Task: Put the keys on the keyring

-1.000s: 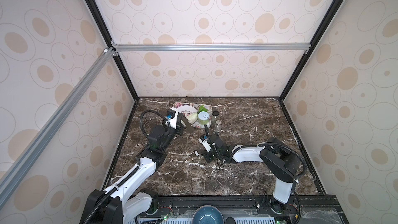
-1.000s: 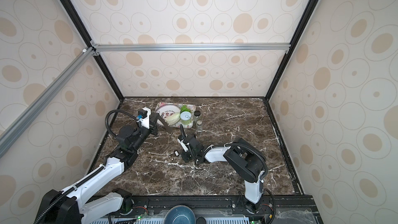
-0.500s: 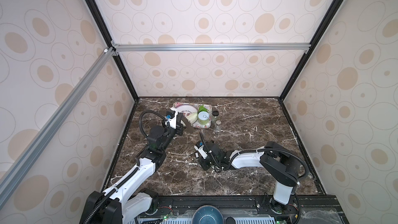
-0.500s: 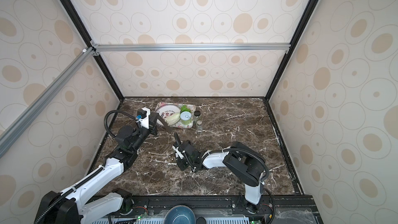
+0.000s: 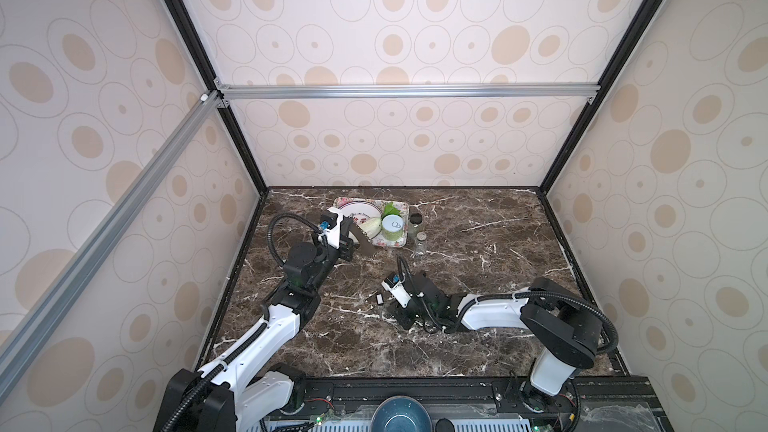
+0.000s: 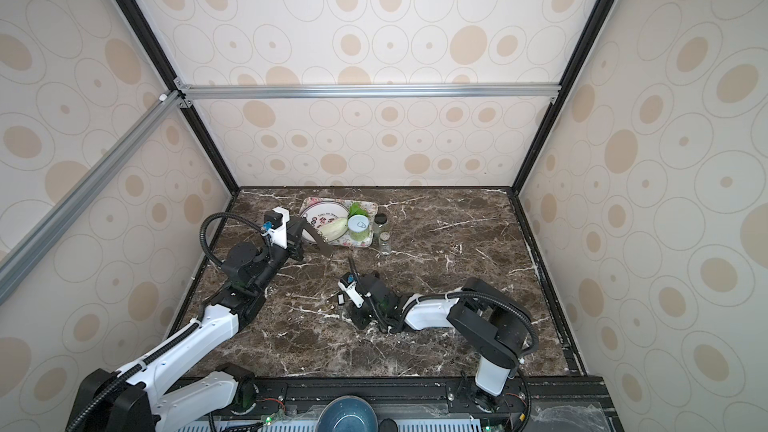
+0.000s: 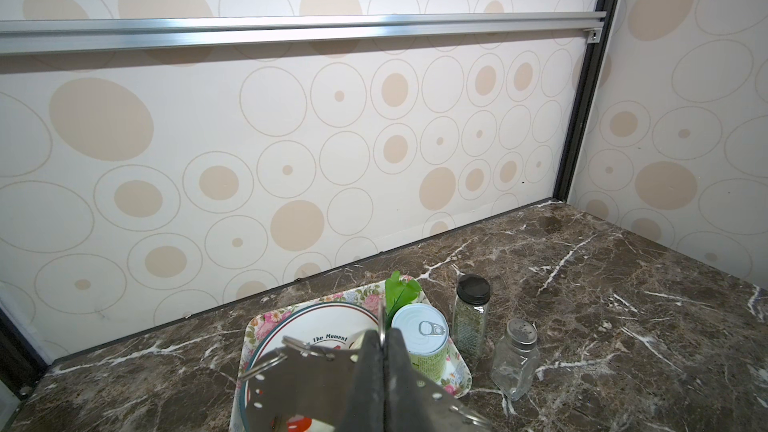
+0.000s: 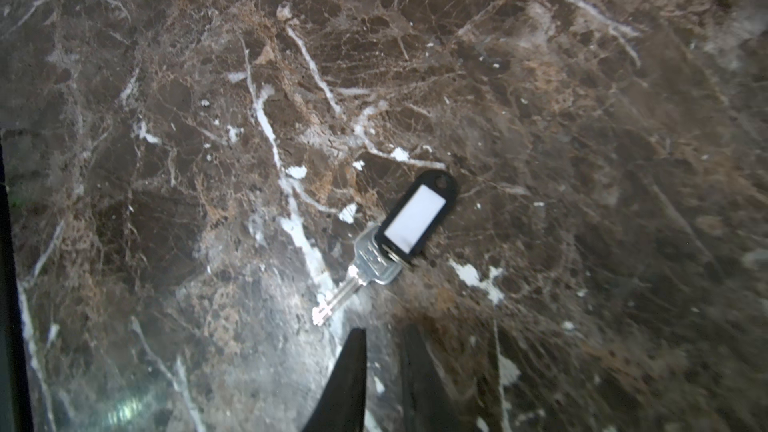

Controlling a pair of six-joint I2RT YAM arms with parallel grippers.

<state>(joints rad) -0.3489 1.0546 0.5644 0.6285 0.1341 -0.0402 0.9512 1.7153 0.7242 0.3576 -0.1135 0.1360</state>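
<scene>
left hand [image 7: 385, 340] clamped on keyring [image 7: 299, 384], at tray [image 7: 266, 322] edge | right hand [image 8: 384, 332] slightly apart, empty, just short of black-tag key [image 8: 415, 218] lying flat on surface [image 8: 166, 118] | advice: open wider, pinch tag body not thin blade, lift straight

Silver key with a black white-centred plastic tag [image 8: 390, 234] is lying flat on the marble [image 8: 582, 118] (split ring [image 8: 401, 258] joining them); flat grey hole-edged metal keyring [image 7: 307, 384] is being held raised, well apart.
</scene>
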